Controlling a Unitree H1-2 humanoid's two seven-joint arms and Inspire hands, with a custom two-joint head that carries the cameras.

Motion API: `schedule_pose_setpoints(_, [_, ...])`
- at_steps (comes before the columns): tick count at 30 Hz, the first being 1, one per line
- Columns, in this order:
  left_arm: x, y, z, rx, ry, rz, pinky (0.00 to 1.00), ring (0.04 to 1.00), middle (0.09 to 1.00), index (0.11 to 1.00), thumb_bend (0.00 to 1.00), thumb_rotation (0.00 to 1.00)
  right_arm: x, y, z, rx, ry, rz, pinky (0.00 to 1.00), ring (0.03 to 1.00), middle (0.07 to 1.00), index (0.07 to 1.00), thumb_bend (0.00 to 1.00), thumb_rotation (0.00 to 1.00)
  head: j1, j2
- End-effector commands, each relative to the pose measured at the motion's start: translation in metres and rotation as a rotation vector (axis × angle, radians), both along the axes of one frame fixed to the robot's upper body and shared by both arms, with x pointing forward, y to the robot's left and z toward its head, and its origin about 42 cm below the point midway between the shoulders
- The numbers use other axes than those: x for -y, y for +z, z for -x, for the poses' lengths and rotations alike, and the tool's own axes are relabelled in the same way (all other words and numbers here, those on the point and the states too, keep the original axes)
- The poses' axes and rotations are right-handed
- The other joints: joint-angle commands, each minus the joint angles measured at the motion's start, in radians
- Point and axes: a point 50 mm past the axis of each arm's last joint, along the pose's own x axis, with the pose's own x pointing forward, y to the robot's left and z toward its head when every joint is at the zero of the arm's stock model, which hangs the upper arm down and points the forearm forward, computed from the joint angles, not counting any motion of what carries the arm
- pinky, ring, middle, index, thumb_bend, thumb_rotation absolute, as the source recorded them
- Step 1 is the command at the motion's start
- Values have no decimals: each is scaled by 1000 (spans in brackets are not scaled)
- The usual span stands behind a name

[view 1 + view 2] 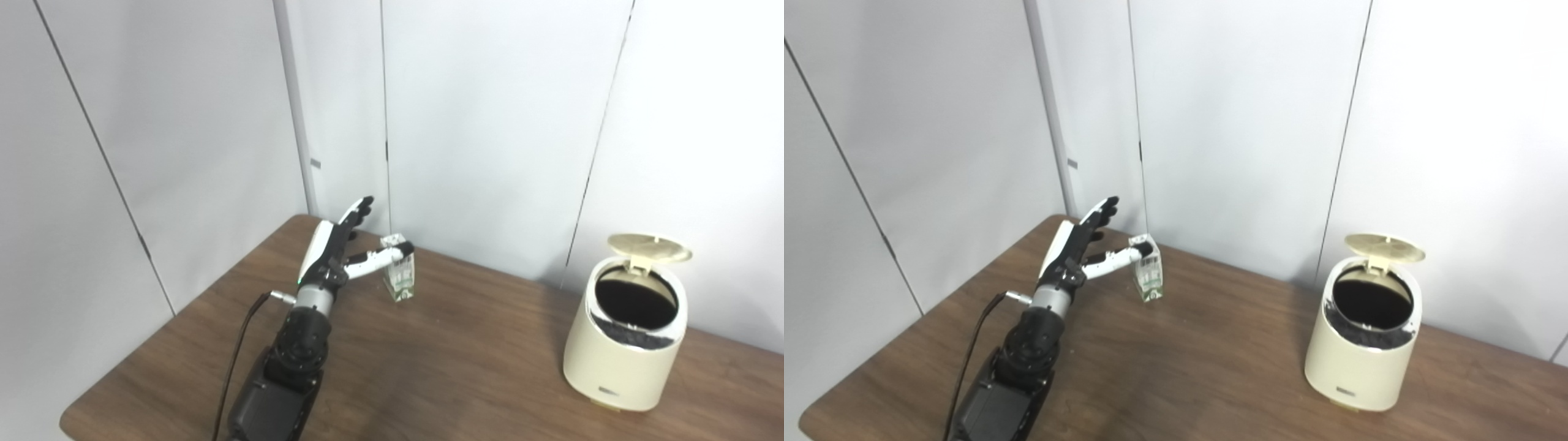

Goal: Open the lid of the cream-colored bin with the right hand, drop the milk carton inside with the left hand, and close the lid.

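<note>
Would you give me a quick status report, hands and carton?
Left hand open beside milk carton, thumb at its top. Right hand out of view. Bin lid up. Path clear.

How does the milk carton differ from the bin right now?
The milk carton is small, boxy and green-white; the cream-colored bin is much bigger, rounded and plain. The carton's top is closed; the bin's lid stands open. The left hand is at the carton; nothing touches the bin. Both stand upright on the table.

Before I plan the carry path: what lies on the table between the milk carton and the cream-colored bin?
Nothing: both eye views show only bare table between the milk carton and the open cream-colored bin.
</note>
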Motion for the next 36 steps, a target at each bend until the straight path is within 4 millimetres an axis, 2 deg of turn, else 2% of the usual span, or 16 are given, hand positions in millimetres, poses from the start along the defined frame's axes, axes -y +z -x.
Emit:
schedule_pose_setpoints(1, [-12,31,-4,135,28,-83,930,943,908,927,1000,481,3,-4,0,16,1,5,580,679,691,662,224,233,1,-4])
schedule_pose_setpoints(3, [-17,35,-2,142,35,-124,952,959,923,926,1000,481,4,-5,-1,17,2,3,580,678,690,661,232,233,2,-6])
schedule_pose_setpoints(7, [-22,37,-2,124,39,-165,868,915,909,930,1000,482,4,-9,-3,19,13,14,585,680,693,667,241,250,-3,-10])
schedule_pose_setpoints(10, [-28,37,-5,93,1,-137,922,946,928,930,1000,448,4,-9,-3,21,15,18,578,680,694,667,220,242,-7,-11])
schedule_pose_setpoints(17, [-37,36,-16,4,-73,-127,907,921,886,911,1000,435,5,-10,-2,4,24,21,592,685,698,670,240,239,-20,-12])
schedule_pose_setpoints(20, [-37,38,-22,-32,-110,-128,946,937,888,910,1000,403,5,-11,-1,-5,29,23,596,687,699,671,239,253,-26,-12])
schedule_pose_setpoints(23, [-36,41,-27,-70,-136,-147,926,930,887,912,1000,380,5,-11,0,-8,29,28,591,683,696,669,223,223,-31,-10])
schedule_pose_setpoints(31, [-31,45,-41,-160,-166,-213,922,947,910,940,1000,430,4,-12,2,-24,22,60,580,680,694,668,221,224,-42,-7])
schedule_pose_setpoints(36, [-31,42,-50,-177,-150,-219,932,972,954,955,1000,417,2,-11,5,-27,25,76,577,678,695,669,236,251,-50,-7])
